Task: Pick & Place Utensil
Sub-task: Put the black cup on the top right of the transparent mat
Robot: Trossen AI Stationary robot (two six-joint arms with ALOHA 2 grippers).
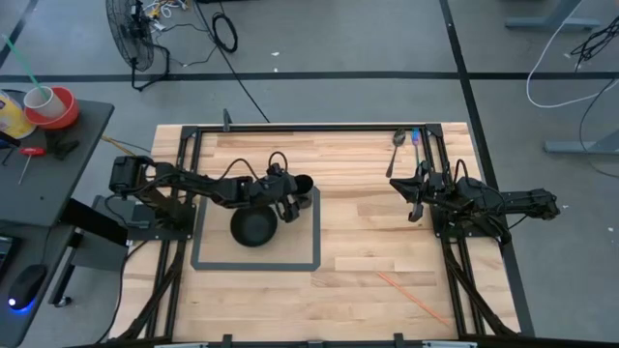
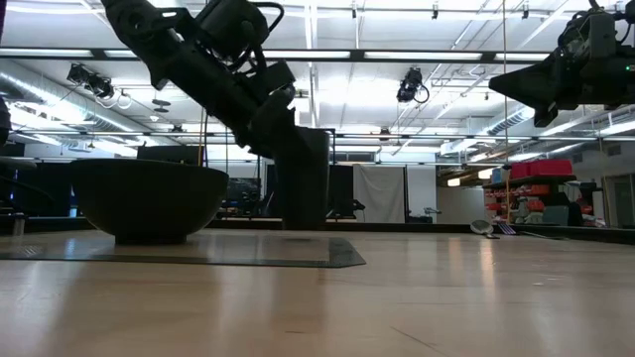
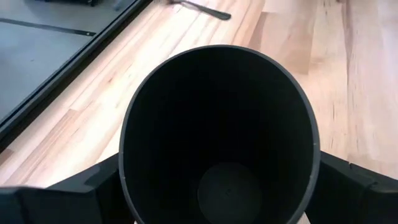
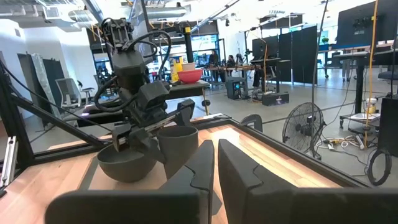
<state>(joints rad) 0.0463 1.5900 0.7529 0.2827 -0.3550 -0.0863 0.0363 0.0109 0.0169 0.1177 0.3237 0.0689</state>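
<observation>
A dark cup (image 3: pixel 217 124) stands upright beside a black bowl (image 1: pixel 253 229) on a grey-framed mat (image 1: pixel 315 246). In the low view the cup (image 2: pixel 303 183) has its base at about mat level, just right of the bowl (image 2: pixel 149 203). My left gripper (image 1: pixel 288 198) is shut on the cup. A metal spoon (image 1: pixel 397 141) and a blue-handled utensil (image 1: pixel 416 137) lie on the table near its far right corner. My right gripper (image 1: pixel 414 201) is shut, held up over the table's right side, and touches nothing. My left gripper pinches the cup between its two fingers (image 3: pixel 81 186), one on each side of the outer wall (image 3: pixel 127 168). It comes slanting down from the table's left. The cup stays upright with its mouth open toward the wrist camera; whether its base touches the mat, I cannot tell.
A thin orange stick (image 1: pixel 416 296) lies on the wood toward the near right. Dark frame rails (image 1: pixel 290 129) run along the far edge and both sides of the table. Bare wood lies between the mat and the right arm.
</observation>
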